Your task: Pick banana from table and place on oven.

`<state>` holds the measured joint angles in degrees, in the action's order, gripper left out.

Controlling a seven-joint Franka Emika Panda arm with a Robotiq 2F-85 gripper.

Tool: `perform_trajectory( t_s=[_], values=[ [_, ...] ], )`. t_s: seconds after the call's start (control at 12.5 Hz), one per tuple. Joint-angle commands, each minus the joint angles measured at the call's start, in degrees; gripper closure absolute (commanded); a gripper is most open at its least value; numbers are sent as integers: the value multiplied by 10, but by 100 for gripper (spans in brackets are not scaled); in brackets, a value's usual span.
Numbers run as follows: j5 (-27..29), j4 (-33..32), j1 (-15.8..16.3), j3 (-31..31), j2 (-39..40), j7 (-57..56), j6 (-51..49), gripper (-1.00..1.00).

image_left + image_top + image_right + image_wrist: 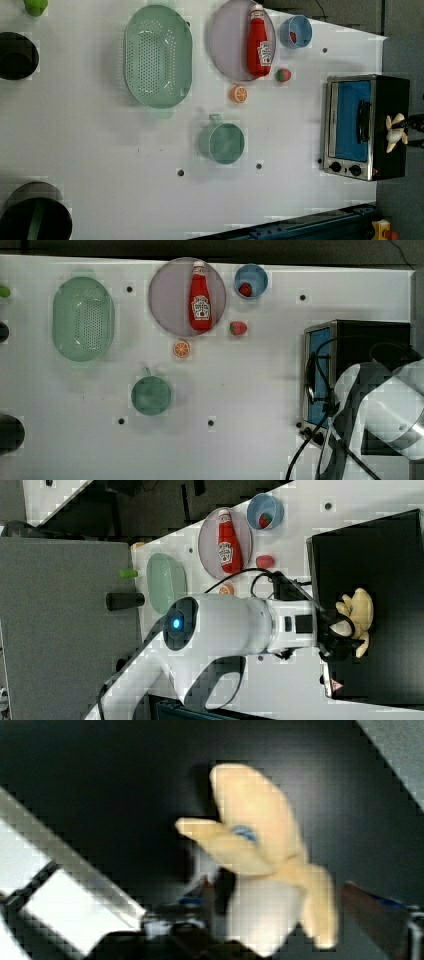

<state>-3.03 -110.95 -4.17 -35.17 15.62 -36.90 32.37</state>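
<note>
Banana (pixel 265 870) seemingly rests on oven (pixel 385 545), jaws apart.

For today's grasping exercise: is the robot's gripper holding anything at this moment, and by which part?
Nothing is held. The gripper stands open around the small pale yellow peeled banana toy, which lies on the black top of the boxy toaster oven.

Ketchup bottle (pixel 201 296) label: white panel with dark lettering, too small to read; lying on the round plate (pixel 167 300), far side of the table.
Oven (pixel 367 605) front corner: small red triangular warning sign (pixel 336 685).
</note>
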Motion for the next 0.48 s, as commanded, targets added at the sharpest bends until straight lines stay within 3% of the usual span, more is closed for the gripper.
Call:
perform_trajectory(
  t_s=[0.08, 0.32, 0.48],
  values=[
    [-3, 60, 6, 3, -49, -52, -8, -100],
    [-8, 113, 20, 25, -100, -88, -131, -100],
    [-8, 132, 35, 64, -136, -33, -229, -100]
  ],
)
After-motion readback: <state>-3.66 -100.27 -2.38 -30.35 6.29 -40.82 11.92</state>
